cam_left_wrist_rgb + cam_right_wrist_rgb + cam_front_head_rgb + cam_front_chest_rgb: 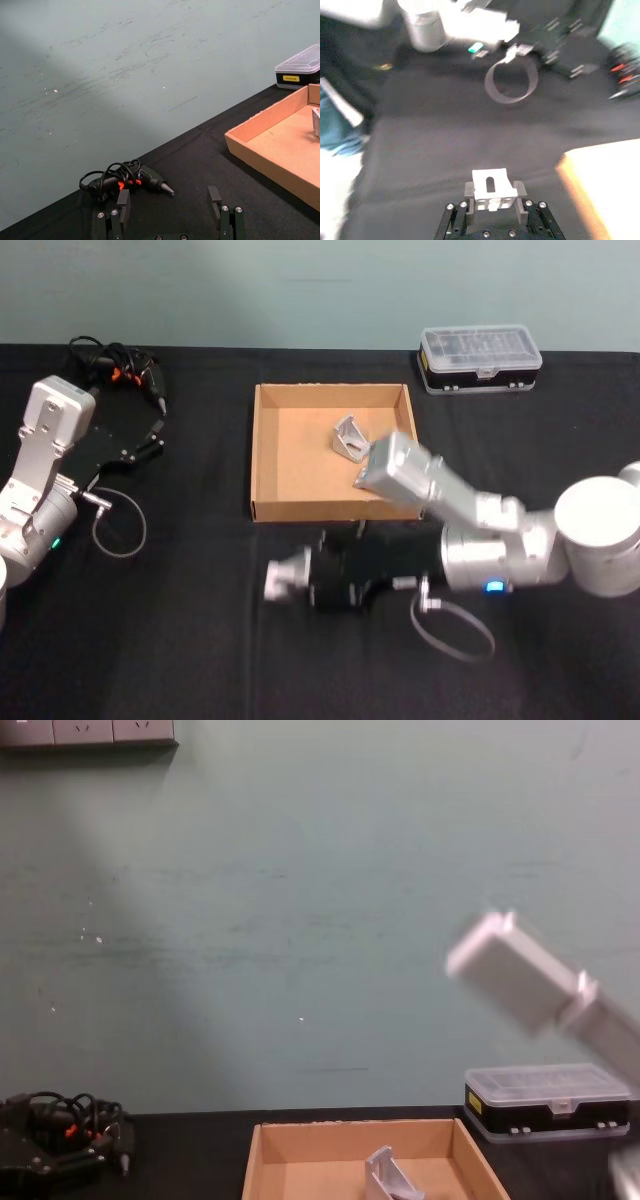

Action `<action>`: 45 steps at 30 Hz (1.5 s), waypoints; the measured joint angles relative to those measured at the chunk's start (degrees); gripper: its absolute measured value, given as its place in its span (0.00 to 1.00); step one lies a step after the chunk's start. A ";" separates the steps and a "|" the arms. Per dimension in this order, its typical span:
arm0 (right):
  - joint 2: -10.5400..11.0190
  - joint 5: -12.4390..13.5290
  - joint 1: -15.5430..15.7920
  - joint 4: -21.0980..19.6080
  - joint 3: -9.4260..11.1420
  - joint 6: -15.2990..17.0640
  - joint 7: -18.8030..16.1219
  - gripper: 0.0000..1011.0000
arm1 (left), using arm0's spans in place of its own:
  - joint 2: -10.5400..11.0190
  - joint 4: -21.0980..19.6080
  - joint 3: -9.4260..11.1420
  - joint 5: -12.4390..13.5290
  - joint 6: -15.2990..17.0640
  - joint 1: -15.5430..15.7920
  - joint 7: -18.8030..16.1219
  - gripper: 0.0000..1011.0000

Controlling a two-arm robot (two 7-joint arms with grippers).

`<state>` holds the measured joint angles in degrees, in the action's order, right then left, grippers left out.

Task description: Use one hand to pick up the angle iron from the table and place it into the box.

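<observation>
The jaws of the right hand [491, 201] are clamped on the angle iron [490, 187], pinching its lower part from both sides while an upright slotted flange stands up between them. In the head view the right hand [303, 581] hangs low over the surface [180, 640], just in front of the near wall of the box [330, 388] and outside it, with the angle iron [283, 578] pointing towards the robot's left.

The main risk is probably the near wall. If the hand travels towards the box without rising enough, the bracket or the jaws could catch the thin cardboard and push the box or knock the part loose. The grip covers only a small area of smooth metal, so a quick swing could also twist it free. A second bracket [348, 437] already lies inside the box, towards the back; a release right over it could leave the new piece leaning on it or bouncing off.

The angle iron is small, silvery-grey and bent into an L, far smaller than the tan box.

The left hand [170, 207] is parked at the left with its jaws wide apart, near a cable tangle [115, 365].
</observation>
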<state>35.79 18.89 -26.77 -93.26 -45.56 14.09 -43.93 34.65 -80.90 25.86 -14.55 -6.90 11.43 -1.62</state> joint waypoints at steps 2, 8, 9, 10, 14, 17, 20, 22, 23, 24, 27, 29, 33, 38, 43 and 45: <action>-0.11 0.14 -0.22 -0.28 1.02 -0.29 1.04 0.46 | 0.00 0.00 0.00 0.00 0.00 0.00 0.00 0.99; -1.74 -0.37 -1.82 1.09 5.26 -1.76 6.29 0.46 | 0.00 0.00 0.00 0.00 0.00 0.00 0.00 0.99; -2.07 -0.56 -2.06 1.55 5.63 -1.94 6.84 0.46 | 0.00 0.00 0.00 0.00 0.00 0.00 0.00 0.99; -2.70 -0.96 -2.53 2.57 6.21 -2.24 7.61 0.46 | 0.00 0.00 0.00 0.00 0.00 0.00 0.00 0.99; -4.79 -2.40 -4.27 6.54 6.99 -3.13 8.90 0.46 | 0.00 0.00 0.00 0.00 -0.01 0.00 0.00 0.99; -6.47 -3.42 -5.38 9.55 7.10 -3.73 9.35 0.46 | 0.00 0.00 0.00 0.00 0.00 0.00 0.00 0.99; -8.09 -4.33 -6.34 12.40 7.02 -4.30 9.43 0.46 | 0.00 0.00 0.00 0.00 0.00 0.00 0.00 0.99; -9.13 -4.92 -6.93 14.17 6.88 -4.64 9.39 0.46 | 0.00 0.00 0.00 0.00 0.00 0.00 0.00 0.99; -9.44 -5.09 -7.10 14.77 6.85 -4.76 9.37 0.46 | 0.00 0.00 0.00 0.00 0.00 0.00 0.00 0.99; -10.12 -5.50 -7.44 15.90 6.75 -4.95 9.32 0.46 | 0.00 0.00 0.00 0.00 0.00 0.00 0.00 0.99; -11.24 -6.24 -7.97 18.09 6.55 -5.17 9.17 0.46 | 0.00 0.00 0.00 0.00 0.00 0.00 0.00 0.99; -11.73 -6.56 -8.19 19.20 6.43 -5.26 9.06 0.46 | 0.00 0.00 0.00 0.00 0.00 0.00 0.00 0.99; -13.23 -7.45 -8.75 22.24 6.09 -5.56 8.33 0.46 | 0.00 0.00 0.00 0.00 0.00 0.00 0.00 0.99; -14.38 -8.18 -9.19 24.65 5.82 -5.85 7.71 0.46 | 0.00 0.00 0.00 0.00 0.00 0.00 0.00 0.99; -15.25 -8.91 -9.44 26.38 5.74 -5.98 7.17 0.46 | 0.00 0.00 0.00 0.00 0.00 0.00 0.00 0.99; -15.46 -9.07 -9.49 26.71 5.74 -5.98 7.05 0.46 | 0.00 0.00 0.00 0.00 0.00 0.00 0.00 0.99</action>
<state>20.33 9.82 -36.26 -66.55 -39.82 8.11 -36.88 34.64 -80.90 25.86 -14.55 -6.91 11.43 -1.62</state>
